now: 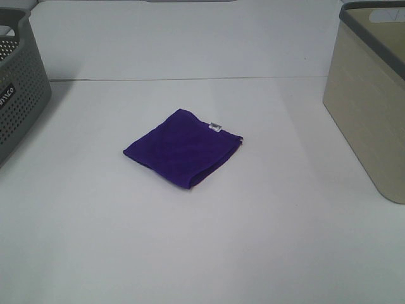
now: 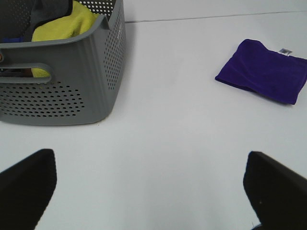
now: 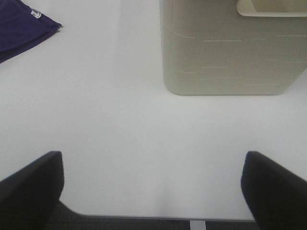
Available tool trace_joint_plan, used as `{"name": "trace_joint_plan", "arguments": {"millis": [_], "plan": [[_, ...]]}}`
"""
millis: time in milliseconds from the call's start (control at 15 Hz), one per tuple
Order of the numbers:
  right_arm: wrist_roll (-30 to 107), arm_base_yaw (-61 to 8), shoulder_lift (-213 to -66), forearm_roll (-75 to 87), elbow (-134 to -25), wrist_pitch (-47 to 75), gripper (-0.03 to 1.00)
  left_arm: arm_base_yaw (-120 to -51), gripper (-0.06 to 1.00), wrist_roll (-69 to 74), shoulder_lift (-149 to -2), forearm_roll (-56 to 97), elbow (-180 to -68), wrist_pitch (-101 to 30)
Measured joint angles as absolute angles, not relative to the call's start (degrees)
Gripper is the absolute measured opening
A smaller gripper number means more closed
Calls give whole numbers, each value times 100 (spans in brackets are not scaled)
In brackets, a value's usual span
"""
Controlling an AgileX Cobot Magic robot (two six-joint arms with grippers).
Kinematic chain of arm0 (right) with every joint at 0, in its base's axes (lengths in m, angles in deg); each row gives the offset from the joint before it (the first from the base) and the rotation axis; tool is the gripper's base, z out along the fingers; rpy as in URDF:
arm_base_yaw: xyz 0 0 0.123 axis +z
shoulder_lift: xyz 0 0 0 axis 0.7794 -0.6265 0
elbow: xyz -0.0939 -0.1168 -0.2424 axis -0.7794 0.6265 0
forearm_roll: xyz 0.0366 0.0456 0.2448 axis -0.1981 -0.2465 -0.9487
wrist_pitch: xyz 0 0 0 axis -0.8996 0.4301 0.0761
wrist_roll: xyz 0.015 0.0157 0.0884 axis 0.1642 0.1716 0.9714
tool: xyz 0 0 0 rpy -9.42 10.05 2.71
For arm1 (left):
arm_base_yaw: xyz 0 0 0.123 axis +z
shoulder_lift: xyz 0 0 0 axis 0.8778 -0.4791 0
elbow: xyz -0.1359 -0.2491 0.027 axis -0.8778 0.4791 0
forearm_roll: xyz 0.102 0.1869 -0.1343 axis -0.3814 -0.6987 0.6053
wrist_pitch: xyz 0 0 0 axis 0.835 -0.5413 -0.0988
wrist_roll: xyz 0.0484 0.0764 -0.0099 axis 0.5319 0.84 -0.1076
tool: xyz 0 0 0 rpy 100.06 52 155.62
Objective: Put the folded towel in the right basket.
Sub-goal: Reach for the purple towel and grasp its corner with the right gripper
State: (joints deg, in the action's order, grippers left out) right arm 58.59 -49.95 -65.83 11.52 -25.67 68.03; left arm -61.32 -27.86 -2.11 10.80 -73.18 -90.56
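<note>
A folded purple towel (image 1: 182, 147) with a small white tag lies flat in the middle of the white table. It also shows in the left wrist view (image 2: 265, 71) and at the edge of the right wrist view (image 3: 21, 29). The beige right basket (image 1: 373, 95) stands at the table's right side and shows in the upper right of the right wrist view (image 3: 230, 48). Neither arm shows in the high view. My left gripper (image 2: 153, 191) is open and empty, well back from the towel. My right gripper (image 3: 153, 191) is open and empty, in front of the beige basket.
A grey perforated basket (image 1: 18, 88) stands at the left edge. In the left wrist view it (image 2: 67, 72) holds a yellow cloth (image 2: 67, 24) and dark items. The table's front edge (image 3: 144, 216) shows close below the right gripper.
</note>
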Motion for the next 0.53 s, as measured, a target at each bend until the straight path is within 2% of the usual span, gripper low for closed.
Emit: {"name": "trace_joint_plan", "arguments": {"millis": [533], "plan": [[5859,-4995,-6583,1152,-2567,6803,97,-6132,99,-2786,-211,1080,-7318,-9056]]}}
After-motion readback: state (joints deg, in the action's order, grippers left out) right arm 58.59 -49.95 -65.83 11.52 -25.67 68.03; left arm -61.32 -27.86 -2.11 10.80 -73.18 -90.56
